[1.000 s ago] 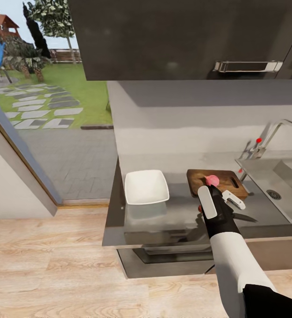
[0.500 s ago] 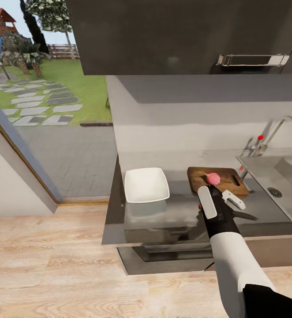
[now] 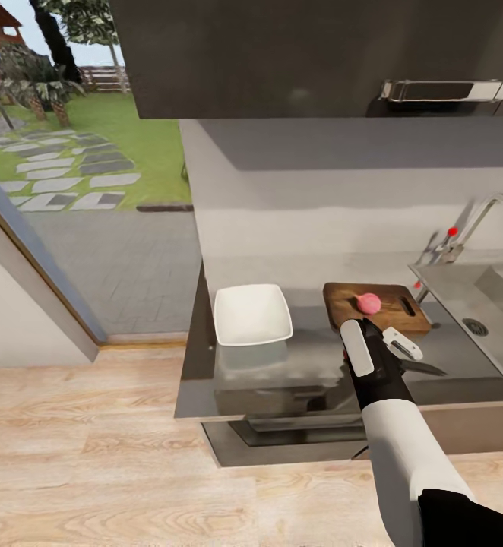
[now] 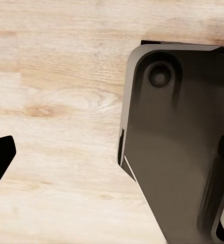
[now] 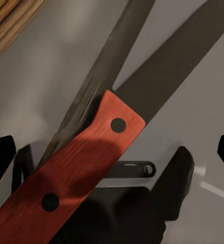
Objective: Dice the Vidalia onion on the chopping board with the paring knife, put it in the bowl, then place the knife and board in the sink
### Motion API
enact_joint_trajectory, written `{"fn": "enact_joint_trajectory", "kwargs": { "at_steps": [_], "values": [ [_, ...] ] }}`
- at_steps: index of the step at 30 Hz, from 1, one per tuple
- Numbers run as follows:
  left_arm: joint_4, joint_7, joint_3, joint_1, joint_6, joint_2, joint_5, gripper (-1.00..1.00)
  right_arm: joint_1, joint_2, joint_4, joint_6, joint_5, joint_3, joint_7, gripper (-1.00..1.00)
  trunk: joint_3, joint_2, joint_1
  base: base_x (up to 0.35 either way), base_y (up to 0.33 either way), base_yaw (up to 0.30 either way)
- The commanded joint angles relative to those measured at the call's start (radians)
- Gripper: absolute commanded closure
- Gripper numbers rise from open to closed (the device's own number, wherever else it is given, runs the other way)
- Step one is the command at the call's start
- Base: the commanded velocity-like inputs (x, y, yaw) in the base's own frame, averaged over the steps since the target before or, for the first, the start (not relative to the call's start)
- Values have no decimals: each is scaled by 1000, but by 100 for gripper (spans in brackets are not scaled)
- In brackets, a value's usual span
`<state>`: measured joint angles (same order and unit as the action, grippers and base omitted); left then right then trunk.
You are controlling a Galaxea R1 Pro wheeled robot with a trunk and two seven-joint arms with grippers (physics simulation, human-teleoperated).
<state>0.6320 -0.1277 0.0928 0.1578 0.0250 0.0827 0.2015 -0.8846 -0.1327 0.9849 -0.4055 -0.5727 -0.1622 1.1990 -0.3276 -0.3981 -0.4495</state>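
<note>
Left of centre in the head view, the white square bowl (image 3: 252, 314) sits on the grey table (image 3: 305, 357), well apart from the other things. To its right, near the frame's middle, the chopping board (image 3: 376, 305) lies flat with its handle slot toward the sink, and the Vidalia onion (image 3: 368, 303) rests on top of it, pink and whole. Just below the board, the right arm reaches up from the lower right corner, and the right tool (image 3: 392, 351) hovers low over the table beside the board's near edge. Its dark blade of the paring knife (image 3: 421, 368) pokes out to the right past the wrist. In the right wrist view the orange-red handle (image 5: 78, 168) runs between the two black fingertips (image 5: 1, 157), which sit wide at the frame's edges and apart from the handle, so the tool is spread and grips nothing. At the far right, the sink (image 3: 485, 304) shows its drain. The left wrist view looks down on wooden floor (image 4: 56, 101); whether the left tool is spread or closed cannot be told.
</note>
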Motion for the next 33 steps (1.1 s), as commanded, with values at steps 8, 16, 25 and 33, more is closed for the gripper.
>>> {"fn": "enact_joint_trajectory", "kwargs": {
  "at_steps": [8, 16, 25, 33],
  "values": [
    [2, -9, 8, 0, 3, 2, 11, -100, -1, -1, 1, -12, -2, -2, 6, -100, -10, -2, -1, 0, 0, 0],
    [2, -9, 8, 0, 3, 2, 10, -100, -1, -2, 1, -13, -3, 0, 8, -100, -11, -2, -1, 0, 0, 0],
    [2, -9, 8, 0, 3, 2, 11, -100, -1, -2, 1, -13, -3, 0, 7, -100, -11, -2, -1, 0, 0, 0],
    [2, -9, 8, 0, 3, 2, 10, -100, -1, -2, 1, -13, -3, 0, 6, -100, -11, -2, -1, 0, 0, 0]
  ]
}}
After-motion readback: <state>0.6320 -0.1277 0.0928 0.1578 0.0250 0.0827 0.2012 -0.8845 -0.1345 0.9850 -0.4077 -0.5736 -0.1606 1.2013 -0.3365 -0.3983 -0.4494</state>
